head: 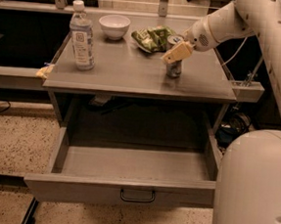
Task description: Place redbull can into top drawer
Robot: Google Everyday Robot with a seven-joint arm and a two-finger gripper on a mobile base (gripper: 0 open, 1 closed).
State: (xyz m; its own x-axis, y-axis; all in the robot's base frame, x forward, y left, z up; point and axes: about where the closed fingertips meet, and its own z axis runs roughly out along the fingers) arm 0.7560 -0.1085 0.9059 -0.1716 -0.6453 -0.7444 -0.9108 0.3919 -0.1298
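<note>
The redbull can [173, 68] stands upright on the grey table top [129, 69], right of centre. My gripper [177, 52] comes in from the right on the white arm and sits at the can's upper part, covering its front. The can rests on the table. The top drawer [119, 189] below the table top is pulled wide open toward me. Its inside is bare, and the dark loop handle [137, 197] sits at the centre of its front panel.
A clear white-capped water bottle [82, 36] stands at the table's left. A white bowl [114, 25] and a green snack bag [152, 38] lie at the back. My white base [254, 187] fills the lower right. A side shelf [16, 71] runs off left.
</note>
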